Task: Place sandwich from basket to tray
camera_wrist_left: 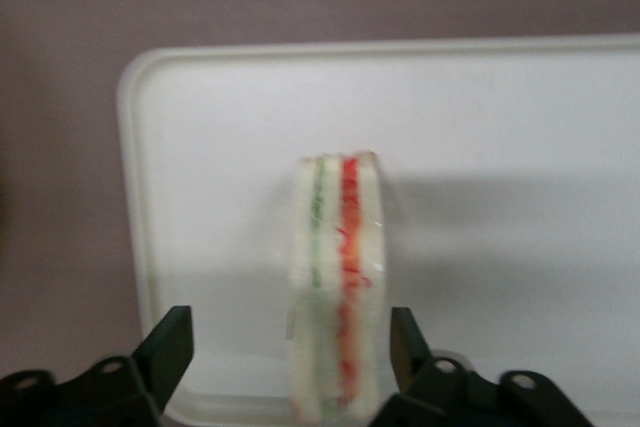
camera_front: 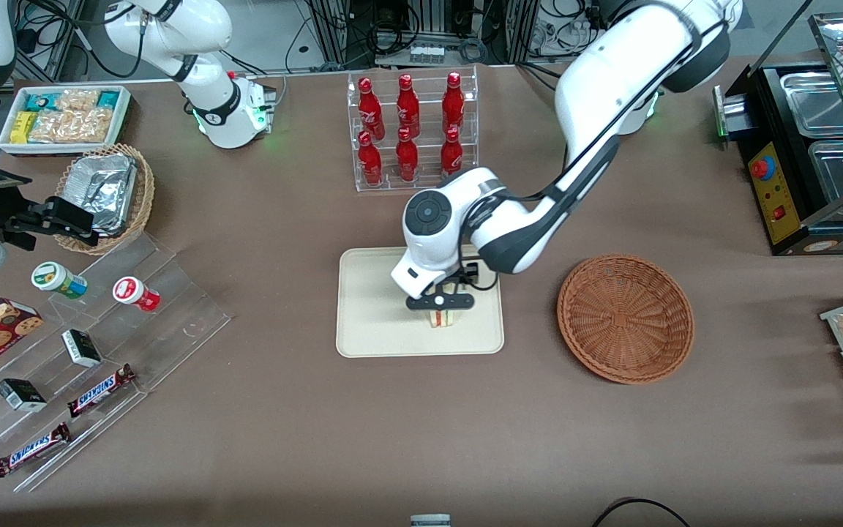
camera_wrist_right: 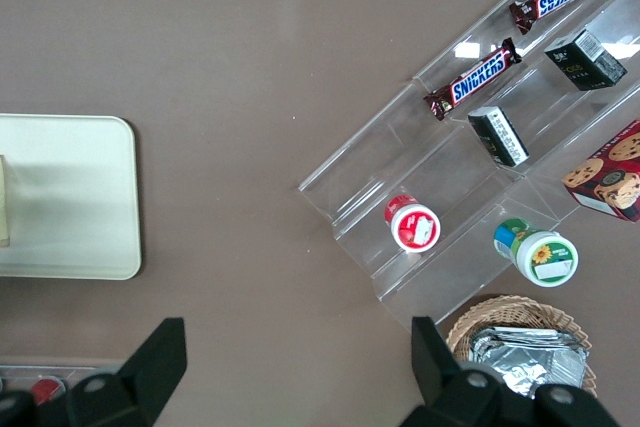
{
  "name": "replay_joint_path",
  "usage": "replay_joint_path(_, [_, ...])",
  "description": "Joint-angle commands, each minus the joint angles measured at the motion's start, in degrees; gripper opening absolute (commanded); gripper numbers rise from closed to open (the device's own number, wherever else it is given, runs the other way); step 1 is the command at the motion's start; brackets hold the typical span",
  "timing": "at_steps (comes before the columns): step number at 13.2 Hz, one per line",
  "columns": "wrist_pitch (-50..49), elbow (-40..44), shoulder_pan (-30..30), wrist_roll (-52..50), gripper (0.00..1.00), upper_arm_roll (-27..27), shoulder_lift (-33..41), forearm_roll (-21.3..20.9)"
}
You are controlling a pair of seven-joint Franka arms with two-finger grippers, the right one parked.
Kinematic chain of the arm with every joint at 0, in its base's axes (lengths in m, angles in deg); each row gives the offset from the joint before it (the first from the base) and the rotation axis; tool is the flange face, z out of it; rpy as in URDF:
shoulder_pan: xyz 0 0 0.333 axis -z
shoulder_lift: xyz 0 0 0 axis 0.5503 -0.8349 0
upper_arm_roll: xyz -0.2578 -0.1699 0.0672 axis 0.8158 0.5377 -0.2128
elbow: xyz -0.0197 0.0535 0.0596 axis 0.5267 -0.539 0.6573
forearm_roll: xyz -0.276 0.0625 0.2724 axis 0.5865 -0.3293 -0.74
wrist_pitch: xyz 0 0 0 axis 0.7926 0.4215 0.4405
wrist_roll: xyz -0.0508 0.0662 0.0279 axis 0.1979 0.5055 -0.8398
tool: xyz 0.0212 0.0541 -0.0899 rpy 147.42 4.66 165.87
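Observation:
The sandwich point(camera_front: 445, 318) stands on its edge on the cream tray point(camera_front: 370, 322), about midway between the tray's near and far edges and toward the working arm's end. My left gripper point(camera_front: 440, 301) hangs straight over it, open. In the left wrist view the sandwich point(camera_wrist_left: 335, 287) shows its green and red filling lines between the two black fingers point(camera_wrist_left: 172, 345). One finger has a clear gap to the bread and the other sits close beside it. The tray point(camera_wrist_left: 500, 147) lies under it. The reddish-brown basket point(camera_front: 625, 318) sits empty beside the tray, toward the working arm's end.
A clear rack of red bottles point(camera_front: 410, 132) stands farther from the front camera than the tray. A stepped acrylic display point(camera_front: 99, 329) with snack bars and cups, a foil-lined wicker basket point(camera_front: 107, 194) and a white bin point(camera_front: 63, 117) lie toward the parked arm's end. A food warmer point(camera_front: 809, 146) stands toward the working arm's end.

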Motion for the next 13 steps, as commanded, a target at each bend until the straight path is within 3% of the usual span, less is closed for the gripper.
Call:
replay_joint_path(1, [-6.75,-0.55,-4.41,-0.42,0.99,0.28,9.05,0.47])
replay_joint_path(5, [-13.53,-0.81,-13.37,3.16,0.99,0.37,18.29,4.16])
replay_joint_path(10, [-23.11,-2.82,-26.29,19.52,0.99,0.28,31.21,15.05])
replay_joint_path(13, [-28.46,-3.53,-29.29,25.05,0.99,0.10,36.49,16.39])
